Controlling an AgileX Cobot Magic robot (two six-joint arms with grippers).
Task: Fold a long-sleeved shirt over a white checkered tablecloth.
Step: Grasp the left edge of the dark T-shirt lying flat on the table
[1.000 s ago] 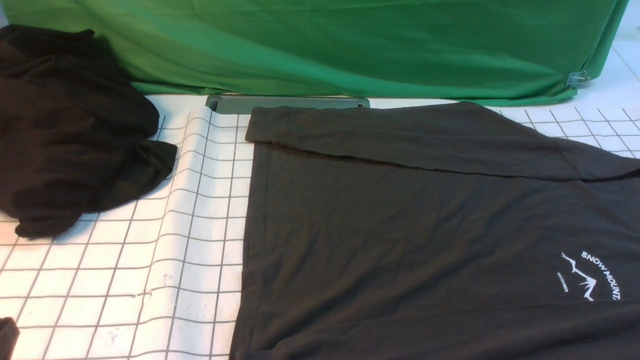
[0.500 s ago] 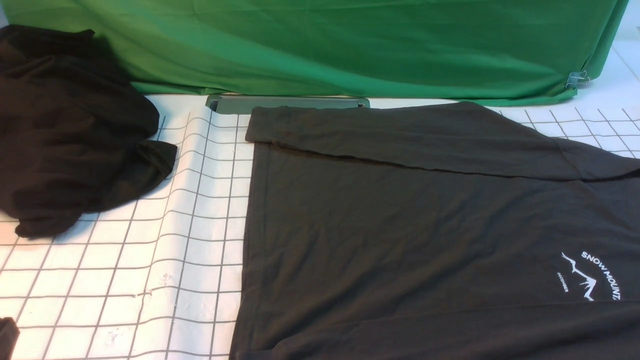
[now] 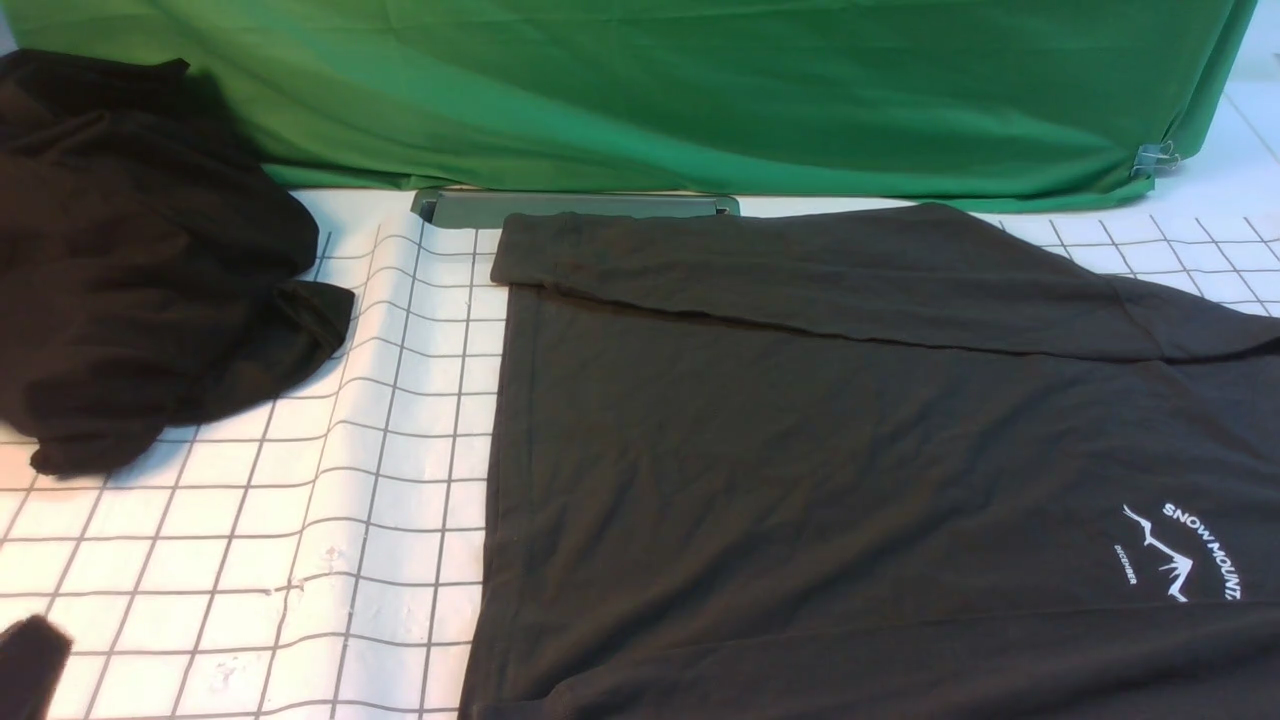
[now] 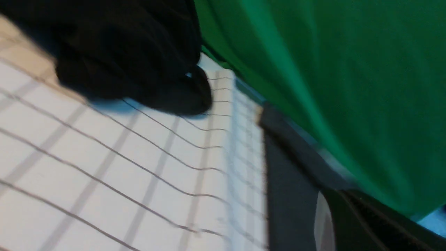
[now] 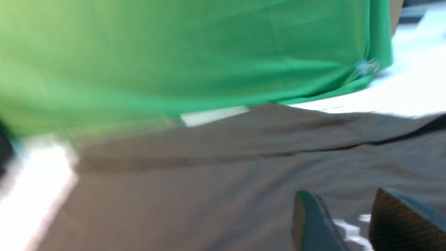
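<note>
The long-sleeved shirt (image 3: 850, 450) lies flat on the right of the white checkered tablecloth (image 3: 300, 520), with one sleeve (image 3: 800, 270) folded across its far edge and the white mountain print (image 3: 1180, 560) at the right. In the right wrist view my right gripper (image 5: 341, 195) hovers open over the shirt (image 5: 209, 195), nothing between its fingers. In the left wrist view my left gripper (image 4: 343, 205) is shut and empty, well to the left of the shirt over the tablecloth (image 4: 104, 167). A dark blurred tip (image 3: 30, 665) shows in the front view's lower left corner.
A black heap of cloth (image 3: 130, 250) sits at the far left of the table. A green cloth (image 3: 650, 90) hangs along the back, clipped at its right end (image 3: 1155, 157). A grey flat part (image 3: 460, 208) lies at the back edge behind the shirt.
The dark tip at the lower left corner of the front view has come further into the picture. The shirt and the black heap have not moved.
</note>
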